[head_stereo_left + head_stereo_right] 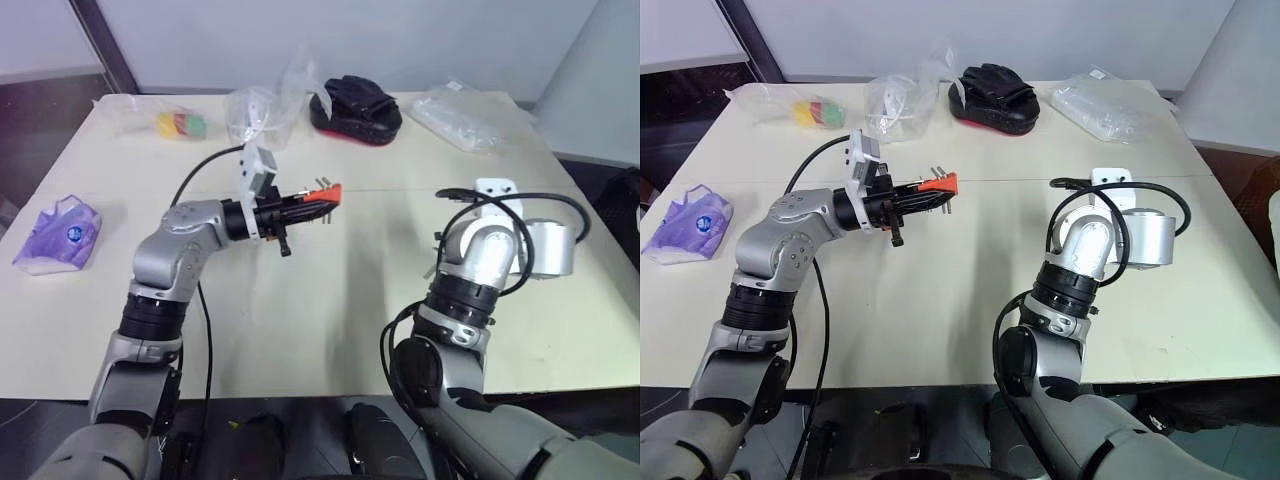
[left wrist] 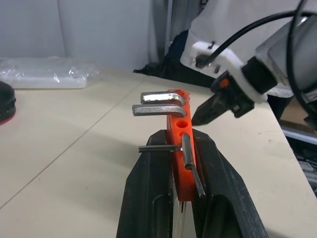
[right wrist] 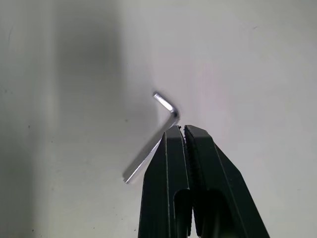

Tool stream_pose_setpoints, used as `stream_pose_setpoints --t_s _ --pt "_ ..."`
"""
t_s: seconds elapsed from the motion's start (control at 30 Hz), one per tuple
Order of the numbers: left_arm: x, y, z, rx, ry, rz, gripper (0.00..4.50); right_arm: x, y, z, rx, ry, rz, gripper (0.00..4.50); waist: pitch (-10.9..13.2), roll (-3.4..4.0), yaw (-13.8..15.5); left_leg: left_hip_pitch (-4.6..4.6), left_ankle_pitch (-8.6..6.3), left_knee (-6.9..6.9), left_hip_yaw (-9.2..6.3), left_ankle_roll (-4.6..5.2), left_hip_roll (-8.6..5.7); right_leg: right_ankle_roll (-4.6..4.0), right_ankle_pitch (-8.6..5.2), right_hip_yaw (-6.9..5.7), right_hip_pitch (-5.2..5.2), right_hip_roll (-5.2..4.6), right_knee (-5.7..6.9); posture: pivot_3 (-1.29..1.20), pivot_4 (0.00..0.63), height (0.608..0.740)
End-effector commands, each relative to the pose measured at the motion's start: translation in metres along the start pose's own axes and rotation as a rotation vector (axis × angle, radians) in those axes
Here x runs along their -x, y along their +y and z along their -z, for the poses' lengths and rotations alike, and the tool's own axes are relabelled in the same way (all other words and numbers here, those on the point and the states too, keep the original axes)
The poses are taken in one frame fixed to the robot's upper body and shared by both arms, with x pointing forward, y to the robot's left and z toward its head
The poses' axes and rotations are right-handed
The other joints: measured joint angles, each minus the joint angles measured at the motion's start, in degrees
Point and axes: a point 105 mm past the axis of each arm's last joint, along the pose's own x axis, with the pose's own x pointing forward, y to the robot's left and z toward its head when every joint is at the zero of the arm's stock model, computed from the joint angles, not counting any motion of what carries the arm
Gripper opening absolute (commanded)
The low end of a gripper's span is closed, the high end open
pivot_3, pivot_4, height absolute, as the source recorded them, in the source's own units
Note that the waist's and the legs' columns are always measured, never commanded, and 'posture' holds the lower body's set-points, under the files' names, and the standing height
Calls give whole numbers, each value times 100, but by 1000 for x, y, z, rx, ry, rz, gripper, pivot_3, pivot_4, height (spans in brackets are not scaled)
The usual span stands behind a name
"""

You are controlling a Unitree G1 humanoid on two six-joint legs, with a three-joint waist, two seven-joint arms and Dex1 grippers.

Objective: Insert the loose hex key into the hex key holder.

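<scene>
The orange-red hex key holder (image 2: pixel 182 148) is held level above the table (image 1: pixel 300 330), a little left of its middle, with my left gripper (image 2: pixel 181 140) shut on it. Short grey keys stick out of the holder (image 1: pixel 330 191). The loose hex key (image 3: pixel 140 167), a thin L-shaped rod, sits right at the tips of my right gripper (image 3: pixel 179 129). Its long arm passes behind one finger (image 3: pixel 163 168). Those fingers are pressed together, and I do not see the key between them. The right gripper (image 2: pixel 198 118) points down at the table to the right of the holder.
At the table's far edge lie a black glove-like item with a red rim (image 1: pixel 355 108), a crumpled clear bag (image 1: pixel 265 110), a flat plastic packet (image 1: pixel 465 118) and a bag of coloured pieces (image 1: pixel 180 124). A purple pouch (image 1: pixel 58 235) is at the left edge.
</scene>
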Motion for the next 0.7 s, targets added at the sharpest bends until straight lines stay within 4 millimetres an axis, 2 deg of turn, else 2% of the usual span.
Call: stream_pose_setpoints --t_s 0.03,0.17,0.23,0.5,0.7 --pt "-3 -3 -12 -42 -29 19 0 1 13 3 -9 -4 -41 1267 0 0 -1 0 0 0 0 0 0 0 0 0 0 0 0 0 150 740" --pt "-3 -3 -12 -43 -28 22 0 2 18 0 -43 -10 -53 3193 0 0 -1 0 0 0 -1 0 0 0 0 0 0 0 0 0 150 740" --pt "-3 -2 -12 -43 -27 23 0 2 19 -3 -62 -9 -52 4347 0 0 0 0 0 0 -1 -1 0 0 0 0 0 0 0 0 150 740" --pt "-3 -2 -12 -45 -24 22 0 -2 29 -12 -194 45 -42 4444 1 2 -5 0 1 -5 -2 -1 1 -1 0 0 -4 0 1 0 150 740" --pt "-2 -2 -13 -49 -25 18 0 -6 38 -10 -188 87 -39 4444 1 2 -4 -1 1 -5 0 -2 -5 -1 0 0 -4 -7 0 0 150 740"
